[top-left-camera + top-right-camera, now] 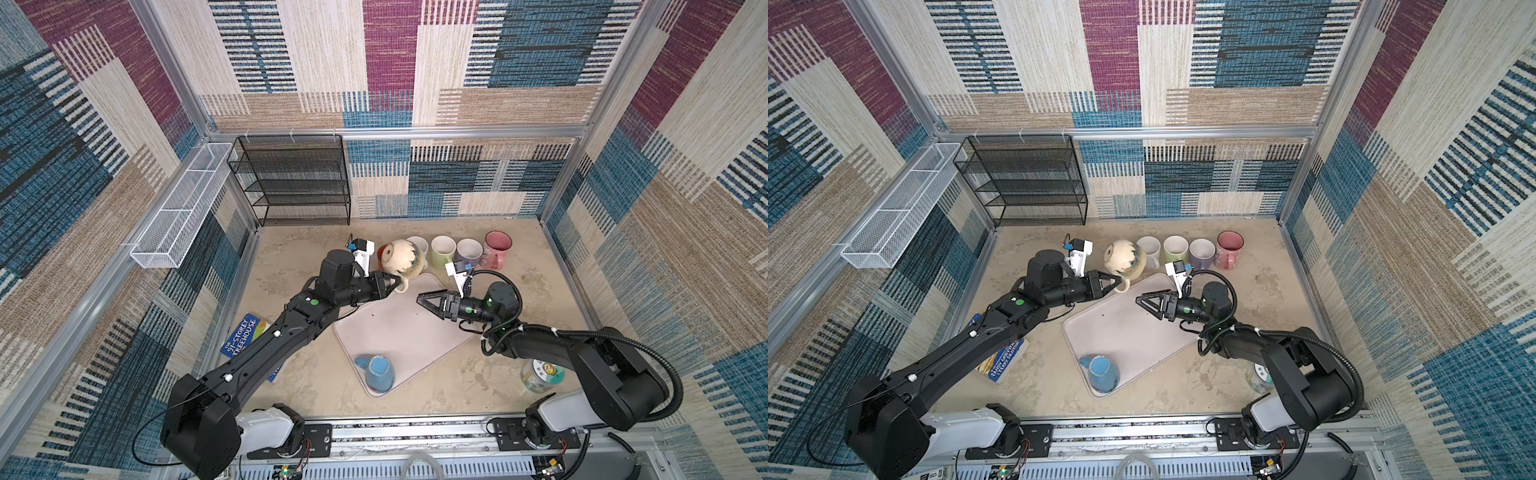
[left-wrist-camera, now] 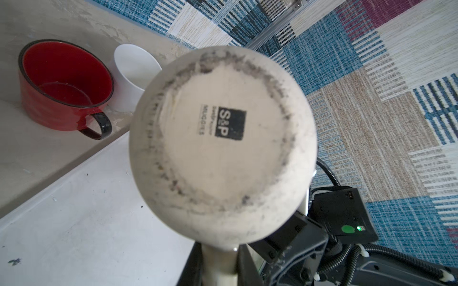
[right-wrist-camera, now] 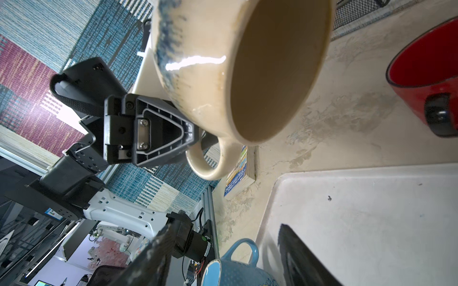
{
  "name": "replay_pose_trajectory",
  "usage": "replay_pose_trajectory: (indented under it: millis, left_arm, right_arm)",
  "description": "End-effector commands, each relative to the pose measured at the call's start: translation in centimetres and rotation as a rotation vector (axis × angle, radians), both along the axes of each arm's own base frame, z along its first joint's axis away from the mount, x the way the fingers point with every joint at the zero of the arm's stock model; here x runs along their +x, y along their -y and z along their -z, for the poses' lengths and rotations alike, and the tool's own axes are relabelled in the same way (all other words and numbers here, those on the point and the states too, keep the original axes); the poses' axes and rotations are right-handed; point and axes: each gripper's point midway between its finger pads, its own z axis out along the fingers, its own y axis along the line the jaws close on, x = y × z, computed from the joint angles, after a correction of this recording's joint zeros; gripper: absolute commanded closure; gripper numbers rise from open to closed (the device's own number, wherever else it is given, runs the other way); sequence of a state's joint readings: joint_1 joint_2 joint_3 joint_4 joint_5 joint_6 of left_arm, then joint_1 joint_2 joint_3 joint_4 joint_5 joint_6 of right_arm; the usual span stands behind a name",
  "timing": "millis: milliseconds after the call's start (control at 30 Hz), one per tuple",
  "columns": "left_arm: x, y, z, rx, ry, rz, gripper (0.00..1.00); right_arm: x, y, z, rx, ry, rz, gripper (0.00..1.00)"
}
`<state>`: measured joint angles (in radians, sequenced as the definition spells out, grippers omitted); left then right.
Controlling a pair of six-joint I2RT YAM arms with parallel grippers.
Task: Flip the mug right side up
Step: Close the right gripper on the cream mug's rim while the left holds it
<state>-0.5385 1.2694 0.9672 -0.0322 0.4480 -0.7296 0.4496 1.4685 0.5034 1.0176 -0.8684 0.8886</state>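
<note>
1. Looking at both top views, you find your left gripper clenched on the handle of the cream mug.
2. You have the mug off the table and on its side. It sits by the far corner of the pale tray, just in front of the row of mugs at the back.
3. Your left wrist view faces the mug's stamped base. Your right wrist view looks into its mouth.
4. Your right gripper hangs over the tray with jaws spread, holding nothing, apart from the mug.
5. You also have a blue mug on the tray's near corner, a red mug beside the cream one, and a book under your left arm.
</note>
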Motion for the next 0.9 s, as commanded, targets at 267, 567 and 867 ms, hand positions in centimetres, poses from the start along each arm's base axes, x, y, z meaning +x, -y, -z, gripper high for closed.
replay_pose_trajectory:
  millis: [267, 567, 867]
  left_arm:
    - [0.3, 0.9, -4.7, -0.169, 0.156, 0.032, 1.00]
    - [0.2, 1.1, -5.3, -0.217, 0.180, 0.044, 1.00]
    - [0.3, 1.3, -6.2, -0.259, 0.205, 0.053, 1.00]
  right_arm:
    - [1.2, -0.8, -3.4, 0.105, 0.041, -0.028, 0.44]
    - [2.4, -1.4, -4.4, 0.147, 0.031, -0.032, 0.51]
    - [3.2, -2.1, -4.6, 0.169, 0.014, -0.045, 0.54]
